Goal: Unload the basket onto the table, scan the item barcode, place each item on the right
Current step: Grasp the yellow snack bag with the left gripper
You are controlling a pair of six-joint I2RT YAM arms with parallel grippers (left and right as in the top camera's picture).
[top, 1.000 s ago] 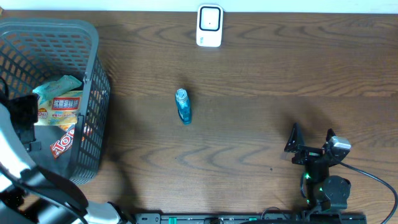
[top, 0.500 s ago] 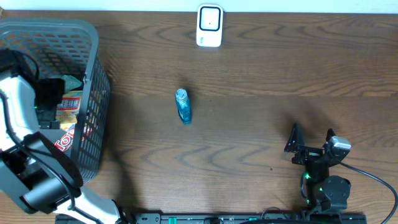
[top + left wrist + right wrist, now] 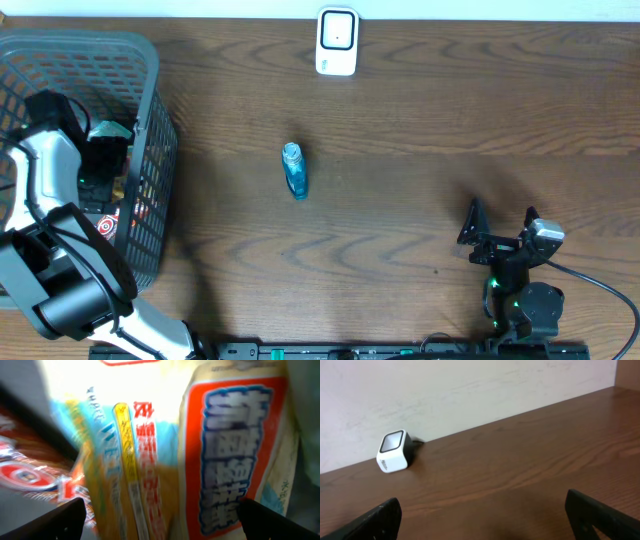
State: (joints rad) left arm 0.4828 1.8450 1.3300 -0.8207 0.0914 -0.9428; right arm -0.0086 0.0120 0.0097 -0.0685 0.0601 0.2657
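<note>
Left gripper [image 3: 160,520] was down inside the grey plastic mesh basket [image 3: 150,95], jaws wide apart, nothing pinched. On the wrist cam its dark fingertips [image 3: 55,520] straddled an orange-and-cream foil snack packet [image 3: 235,455] with blue characters on a red-edged panel. View was blurred, so I couldn't tell if they touched it. I took that packet as the item to scan. It lay in the basket, beside a red-and-white wrapper [image 3: 20,475].

My read for the grab: the film looked glossy, crinkled and soft, so it would slip and fold. I'd go lower, close across a narrow edge or seam rather than the puffy face, then lift straight up clear of the mesh wall. No barcode showed on the visible face, so probably on the back, and a flip toward the reader seemed likely.

Right gripper [image 3: 485,520] sat near the table's front edge, jaws apart, empty. The white boxy barcode scanner [image 3: 337,42] stood at the far edge of the dark wood-grain table [image 3: 420,120]. A small clear blue bottle [image 3: 294,170] lay on its side mid-table, well apart from both.
</note>
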